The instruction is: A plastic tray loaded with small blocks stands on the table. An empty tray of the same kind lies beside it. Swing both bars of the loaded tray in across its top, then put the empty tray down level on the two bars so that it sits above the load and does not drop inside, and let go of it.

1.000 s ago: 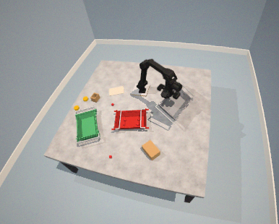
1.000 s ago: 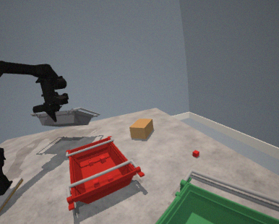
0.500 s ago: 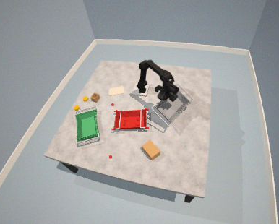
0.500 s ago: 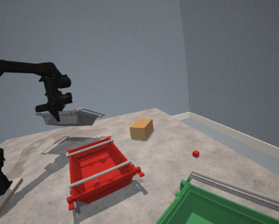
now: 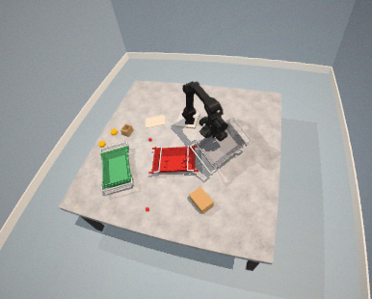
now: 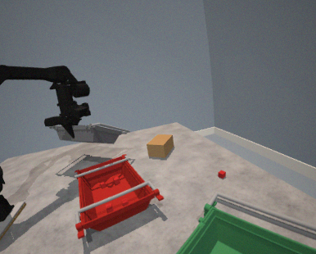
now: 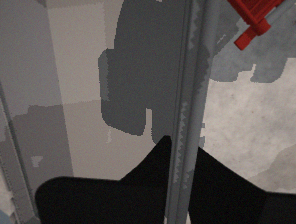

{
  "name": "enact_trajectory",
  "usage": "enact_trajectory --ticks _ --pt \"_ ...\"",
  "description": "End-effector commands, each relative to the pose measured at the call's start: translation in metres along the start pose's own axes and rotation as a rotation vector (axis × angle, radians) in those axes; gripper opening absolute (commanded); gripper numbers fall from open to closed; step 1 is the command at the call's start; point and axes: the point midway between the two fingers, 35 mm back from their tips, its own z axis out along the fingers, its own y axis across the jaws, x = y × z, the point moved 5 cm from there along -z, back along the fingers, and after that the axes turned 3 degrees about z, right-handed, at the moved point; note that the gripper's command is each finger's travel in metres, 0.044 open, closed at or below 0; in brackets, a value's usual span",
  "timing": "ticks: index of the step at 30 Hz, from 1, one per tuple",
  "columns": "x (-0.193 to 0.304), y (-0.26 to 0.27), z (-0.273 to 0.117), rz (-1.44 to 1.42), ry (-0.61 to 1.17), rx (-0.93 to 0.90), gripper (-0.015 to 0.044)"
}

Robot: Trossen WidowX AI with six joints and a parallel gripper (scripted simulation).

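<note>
Grey marbled table (image 5: 257,203): the gripper (image 6: 67,124), jaws clamped on the grey tray's (image 6: 92,133) rim, holds it aloft, behind and left of the red tray (image 6: 112,192), whose bars (image 6: 112,197) lie across its top.

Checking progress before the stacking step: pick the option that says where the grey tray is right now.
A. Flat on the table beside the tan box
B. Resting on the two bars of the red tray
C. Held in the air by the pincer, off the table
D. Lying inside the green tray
C: the pincer is shut on the grey tray's rim, lifted above the table, with its shadow below; the red tray has nothing on its bars.
</note>
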Motion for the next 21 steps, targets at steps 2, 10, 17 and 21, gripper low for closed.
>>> enact_trajectory --ticks 2,10,17,21 --pt "-0.020 -0.004 -0.011 0.047 -0.008 -0.037 0.0000" --pt "-0.051 -0.012 -0.014 0.125 -0.010 -0.038 0.0000" --pt "-0.077 -0.022 -0.017 0.193 -0.012 -0.039 0.0000" --pt "-0.091 -0.028 -0.018 0.232 -0.013 -0.040 0.0000"
